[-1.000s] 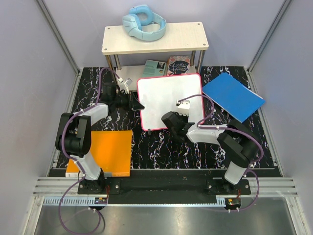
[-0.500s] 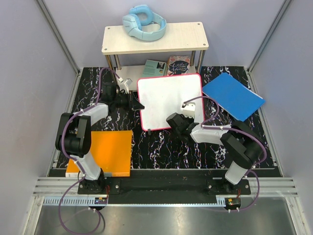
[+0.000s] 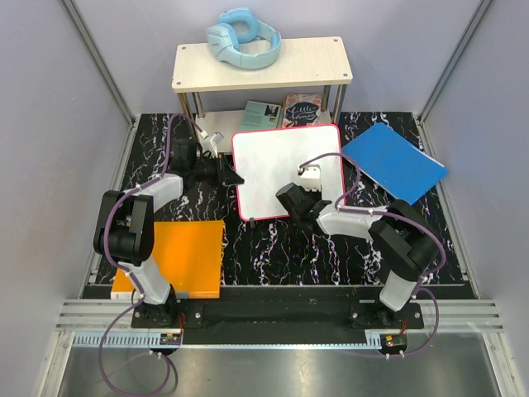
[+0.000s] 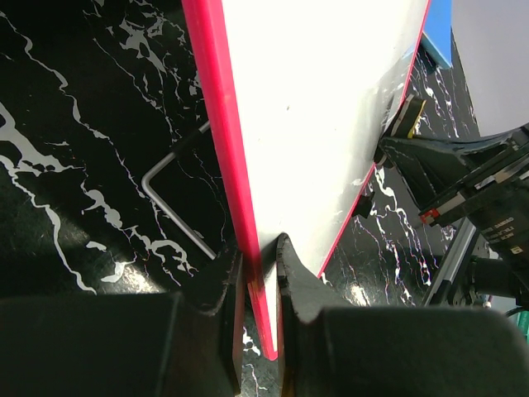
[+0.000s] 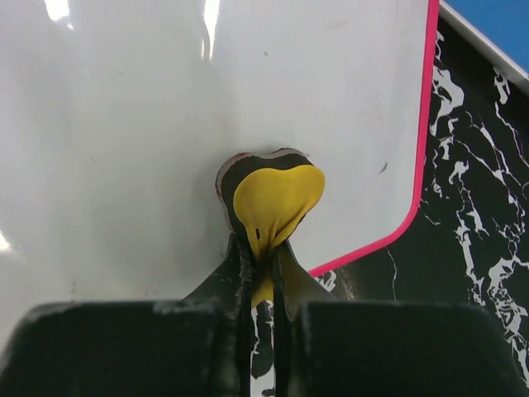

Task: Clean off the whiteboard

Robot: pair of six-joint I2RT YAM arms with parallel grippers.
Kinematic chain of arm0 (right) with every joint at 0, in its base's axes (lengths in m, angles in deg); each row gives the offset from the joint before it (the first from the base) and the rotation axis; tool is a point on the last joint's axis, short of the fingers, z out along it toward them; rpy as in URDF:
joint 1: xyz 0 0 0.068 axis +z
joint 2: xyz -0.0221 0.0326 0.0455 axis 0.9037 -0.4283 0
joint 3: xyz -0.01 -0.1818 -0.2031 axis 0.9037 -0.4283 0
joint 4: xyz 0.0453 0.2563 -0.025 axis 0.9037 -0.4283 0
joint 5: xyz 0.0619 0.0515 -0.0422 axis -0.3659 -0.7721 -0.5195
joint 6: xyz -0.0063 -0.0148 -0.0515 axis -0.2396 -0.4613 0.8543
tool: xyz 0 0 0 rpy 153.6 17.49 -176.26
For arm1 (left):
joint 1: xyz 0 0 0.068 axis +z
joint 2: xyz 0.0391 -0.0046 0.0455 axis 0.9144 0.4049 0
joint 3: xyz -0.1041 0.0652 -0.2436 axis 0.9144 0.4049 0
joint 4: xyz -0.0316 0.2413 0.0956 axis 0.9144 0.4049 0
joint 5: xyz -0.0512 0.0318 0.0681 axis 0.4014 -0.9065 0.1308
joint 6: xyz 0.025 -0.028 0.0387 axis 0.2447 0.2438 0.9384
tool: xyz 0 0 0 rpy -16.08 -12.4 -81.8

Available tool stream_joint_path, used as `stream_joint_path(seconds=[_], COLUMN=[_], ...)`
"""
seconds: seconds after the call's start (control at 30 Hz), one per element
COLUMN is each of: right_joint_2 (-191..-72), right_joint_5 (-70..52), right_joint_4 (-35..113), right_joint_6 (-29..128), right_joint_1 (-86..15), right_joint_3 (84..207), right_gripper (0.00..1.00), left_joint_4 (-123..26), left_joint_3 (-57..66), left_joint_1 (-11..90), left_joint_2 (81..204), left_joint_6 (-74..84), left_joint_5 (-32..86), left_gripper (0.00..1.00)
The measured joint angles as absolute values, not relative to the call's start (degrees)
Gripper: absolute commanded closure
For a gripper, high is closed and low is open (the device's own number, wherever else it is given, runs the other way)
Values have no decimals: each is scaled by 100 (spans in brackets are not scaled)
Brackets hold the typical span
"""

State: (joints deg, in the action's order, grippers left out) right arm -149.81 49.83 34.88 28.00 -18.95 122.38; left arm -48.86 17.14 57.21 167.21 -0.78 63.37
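Observation:
The whiteboard [image 3: 281,165] lies tilted on the black marbled table, its glossy face plain white inside a red-pink rim. My left gripper [image 3: 234,178] is shut on its left edge; in the left wrist view the two fingers clamp the red rim [image 4: 259,265] of the whiteboard [image 4: 322,99]. My right gripper [image 3: 306,186] sits over the board's lower right part, shut on a yellow eraser pad [image 5: 275,198]. The pad's dark underside presses on the whiteboard [image 5: 124,141] near its rounded corner, just ahead of the right gripper [image 5: 263,248].
An orange sheet [image 3: 186,256] lies front left and a blue sheet [image 3: 395,161] back right. A small wooden shelf [image 3: 273,66] at the back carries a light blue padded thing [image 3: 244,37], with books [image 3: 302,109] beneath. A bent metal rod [image 4: 169,207] lies beside the board.
The right gripper slid the eraser pad a little to the right across the board, then back left. The left gripper and the board have not moved.

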Motion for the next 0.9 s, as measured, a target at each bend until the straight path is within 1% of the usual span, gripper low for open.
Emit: stream_joint_path(seconds=[0.27,0.6,0.73,0.9], right_joint_2=[-15188,-15182,-15221,-15488], right_joint_5=[4968,4528,4354,4174], right_joint_4=[3514,3883,3982,3916], right_joint_6=[3135,3690,3895,4107], right_joint_1=[-1902,-1875,-1753,-1397], right_joint_3=[12715,12769,12850,13272], right_gripper=[100,100,100,100], left_joint_4=[-4866,-4866,-4866,-4857], left_joint_3=[1710,1708,1708,1708], left_joint_1=[5721,5721,5721,5721], left_joint_2=[16721,16721,16723,16730], left_joint_6=[-78,-78,-78,-78], left_joint_5=[6311,6289,6271,6236], left_gripper=[100,100,100,100])
